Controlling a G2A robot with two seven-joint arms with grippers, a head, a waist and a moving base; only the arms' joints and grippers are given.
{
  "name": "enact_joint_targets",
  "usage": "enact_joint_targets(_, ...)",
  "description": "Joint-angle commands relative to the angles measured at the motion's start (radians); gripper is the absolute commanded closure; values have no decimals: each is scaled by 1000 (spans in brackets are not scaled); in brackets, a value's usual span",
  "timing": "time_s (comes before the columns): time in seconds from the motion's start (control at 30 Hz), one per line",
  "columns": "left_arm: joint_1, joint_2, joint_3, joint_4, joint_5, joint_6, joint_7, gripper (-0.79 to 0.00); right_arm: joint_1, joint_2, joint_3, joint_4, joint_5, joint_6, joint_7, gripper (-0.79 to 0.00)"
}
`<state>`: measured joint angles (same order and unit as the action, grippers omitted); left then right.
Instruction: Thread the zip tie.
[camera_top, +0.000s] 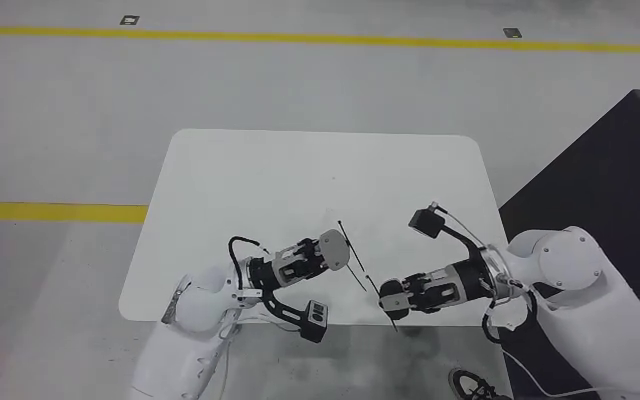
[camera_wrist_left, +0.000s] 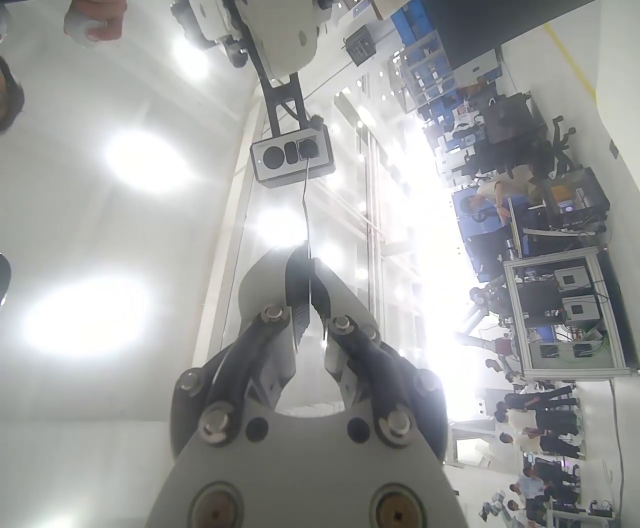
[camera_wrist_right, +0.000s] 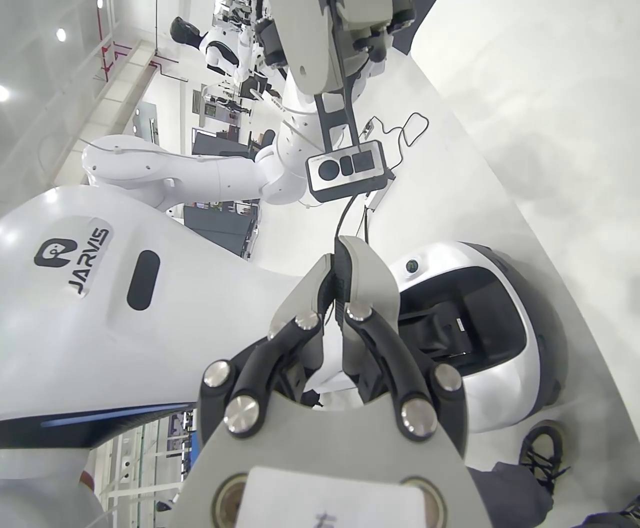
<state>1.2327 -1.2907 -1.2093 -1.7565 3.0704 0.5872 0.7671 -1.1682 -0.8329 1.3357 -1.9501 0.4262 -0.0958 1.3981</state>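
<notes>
Three thin black zip tie lengths show above the white table's front part. One length (camera_top: 355, 268) slants past my left gripper (camera_top: 340, 248), which is shut on it. A shorter one sticks out from under that gripper. The third length (camera_top: 389, 313) runs through my right gripper (camera_top: 382, 293), also shut on it. The two longer lengths come close between the grippers; I cannot tell whether they join. In the left wrist view the strip (camera_wrist_left: 306, 220) sticks out of the closed left gripper (camera_wrist_left: 309, 270). In the right wrist view a short black end (camera_wrist_right: 345, 215) pokes from the pressed-together fingers of the right gripper (camera_wrist_right: 339, 255).
The white table (camera_top: 300, 170) has bare surface behind both grippers. Its front edge (camera_top: 250, 322) lies just below the arms. A dark panel (camera_top: 600, 170) stands at the right, off the table. Each arm's wrist camera (camera_top: 316, 318) (camera_top: 424, 222) juts out sideways.
</notes>
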Motion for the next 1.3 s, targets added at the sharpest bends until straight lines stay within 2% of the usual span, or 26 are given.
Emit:
enact_joint_targets(0.0,-2,3,3,1,1,12,2,0,4,0,-3,0,-1,-1,-2,0)
enact_joint_targets(1.27,-21,46,46,5,1,10,-27,0,6,9,5,-5,11,-11,-3,0)
